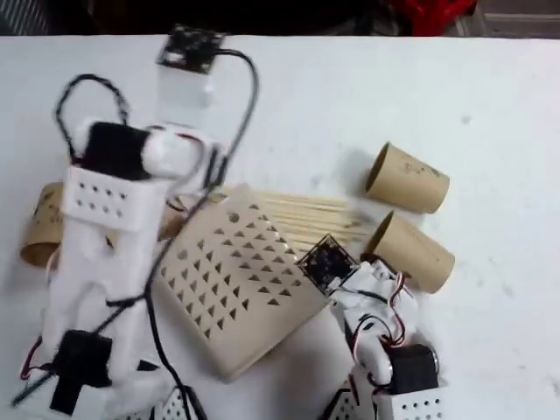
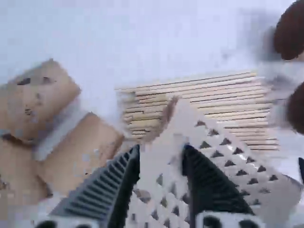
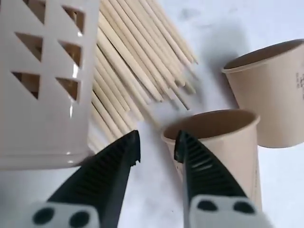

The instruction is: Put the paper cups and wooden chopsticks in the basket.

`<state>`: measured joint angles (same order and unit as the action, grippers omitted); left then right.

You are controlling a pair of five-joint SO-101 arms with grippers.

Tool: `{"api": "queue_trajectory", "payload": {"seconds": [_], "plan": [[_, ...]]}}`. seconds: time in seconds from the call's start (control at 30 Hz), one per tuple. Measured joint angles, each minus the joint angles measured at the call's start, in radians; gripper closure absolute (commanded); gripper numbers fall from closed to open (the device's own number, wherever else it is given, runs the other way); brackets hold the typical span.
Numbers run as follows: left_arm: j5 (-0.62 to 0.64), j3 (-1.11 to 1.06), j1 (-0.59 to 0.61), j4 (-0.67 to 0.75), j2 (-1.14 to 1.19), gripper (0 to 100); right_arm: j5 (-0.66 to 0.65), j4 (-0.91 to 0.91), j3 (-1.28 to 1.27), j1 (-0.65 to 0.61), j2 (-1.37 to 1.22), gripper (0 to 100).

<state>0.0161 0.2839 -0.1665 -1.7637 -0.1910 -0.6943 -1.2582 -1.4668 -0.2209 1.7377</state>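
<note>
the basket (image 1: 236, 280) lies on its side in the middle of the high view on the white table (image 1: 490, 105), with a wall of triangle holes facing up. the chopsticks (image 1: 311, 219) lie in a loose bundle just behind it, toward the upper right, and the basket partly hides them.

in the left wrist view the left gripper (image 2: 159, 173) sits low in the centre of the frame with its black fingers (image 2: 116, 190) parted. a corner of the basket rises between them, and i cannot tell whether they press on it. three cups (image 2: 80, 147) lie on their sides at the left of that frame, touching each other, just beside the gripper.

in the right wrist view the right gripper (image 3: 156, 145) is at the bottom centre, open with nothing in it. the nearer cup (image 3: 237, 152) lies just beside one fingertip, its open mouth toward the chopsticks and its rim outside the gap. the second cup (image 3: 273, 90) lies just beyond it at the right edge.
</note>
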Motion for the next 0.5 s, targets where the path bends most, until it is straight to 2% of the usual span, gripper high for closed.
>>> {"api": "queue_trajectory", "payload": {"seconds": [0.1,0.23,0.33,0.5], "plan": [[-0.098,-0.075,0.086,0.074,0.014,70,0.002,0.000,0.000,-0.009,0.002,87.2],[-0.215,-0.104,0.101,0.115,0.146,71,0.000,-0.002,0.000,-0.077,0.014,87.2],[-0.267,-0.078,0.104,0.114,0.281,71,0.000,-0.002,0.000,-0.126,0.014,87.2],[-0.330,0.068,0.106,0.026,0.485,72,0.002,-0.002,-0.005,-0.150,0.014,87.2]]}}
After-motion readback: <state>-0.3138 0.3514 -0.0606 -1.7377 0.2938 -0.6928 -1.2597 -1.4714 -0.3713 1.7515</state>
